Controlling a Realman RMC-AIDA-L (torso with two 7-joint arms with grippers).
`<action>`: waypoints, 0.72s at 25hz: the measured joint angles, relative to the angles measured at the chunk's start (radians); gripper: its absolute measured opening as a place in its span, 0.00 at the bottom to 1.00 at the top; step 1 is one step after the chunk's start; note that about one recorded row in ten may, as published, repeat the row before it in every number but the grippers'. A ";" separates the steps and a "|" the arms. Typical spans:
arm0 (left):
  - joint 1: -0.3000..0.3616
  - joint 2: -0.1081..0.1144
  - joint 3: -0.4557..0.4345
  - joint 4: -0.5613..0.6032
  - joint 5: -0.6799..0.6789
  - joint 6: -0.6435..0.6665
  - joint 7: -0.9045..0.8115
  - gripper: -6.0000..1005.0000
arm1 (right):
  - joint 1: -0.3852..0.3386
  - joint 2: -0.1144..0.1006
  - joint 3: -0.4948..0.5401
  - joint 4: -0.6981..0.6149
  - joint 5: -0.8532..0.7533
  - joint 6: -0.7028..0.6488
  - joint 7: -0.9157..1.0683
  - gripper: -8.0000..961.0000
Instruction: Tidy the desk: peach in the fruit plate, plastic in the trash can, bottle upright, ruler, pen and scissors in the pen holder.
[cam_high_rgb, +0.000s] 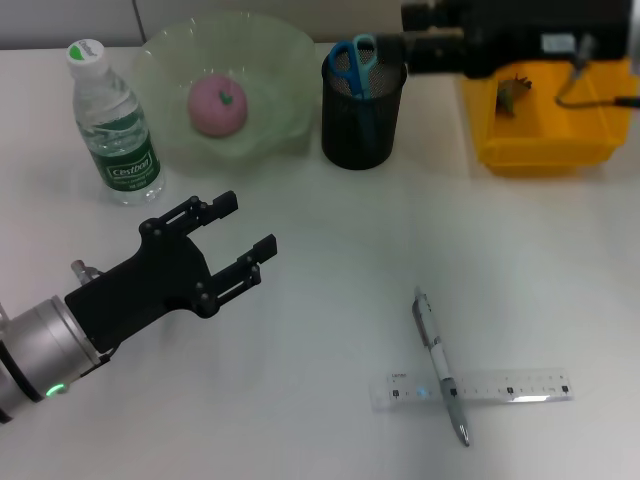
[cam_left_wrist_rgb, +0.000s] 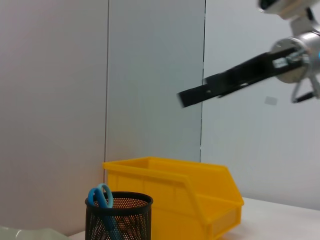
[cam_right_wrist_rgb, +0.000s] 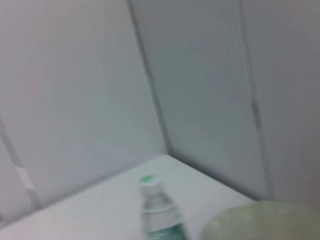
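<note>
The pink peach (cam_high_rgb: 218, 105) lies in the ruffled, translucent pale-green fruit plate (cam_high_rgb: 270, 60), and the clear plastic water bottle (cam_high_rgb: 112, 125) with its green label stands upright just beside the plate, so those two jobs look done. The blue-handled scissors (cam_high_rgb: 353, 62) stand handles-up in the black wire-mesh pen holder (cam_high_rgb: 362, 135), whose open weave lets the blades show through. A crumpled scrap lies in the glossy yellow plastic bin (cam_high_rgb: 540, 130) (presumably the trash can).

What remains is near the front of the matte white counter (cam_high_rgb: 320, 250): a slim silver-and-black pen (cam_high_rgb: 439, 362) lying across a flat, clear plastic ruler (cam_high_rgb: 480, 388), touching it.

The black left gripper (cam_high_rgb: 238, 228) hovers over the counter in front of the plate, jaws apart and empty. The right gripper (cam_high_rgb: 425, 35) hangs above the bin and holder; its jaws stand part open. The thin ruler lies flush and will likely be awkward to lift.
</note>
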 joint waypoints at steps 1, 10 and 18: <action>0.007 0.004 0.005 0.018 0.007 0.008 -0.033 0.67 | -0.009 -0.004 0.017 0.027 0.025 -0.042 -0.040 0.68; 0.032 0.008 0.058 0.091 0.013 0.022 -0.113 0.67 | -0.046 -0.036 0.124 0.353 0.053 -0.273 -0.399 0.68; 0.059 0.014 0.061 0.183 0.176 0.080 -0.196 0.67 | -0.063 -0.056 0.120 0.481 -0.026 -0.310 -0.569 0.68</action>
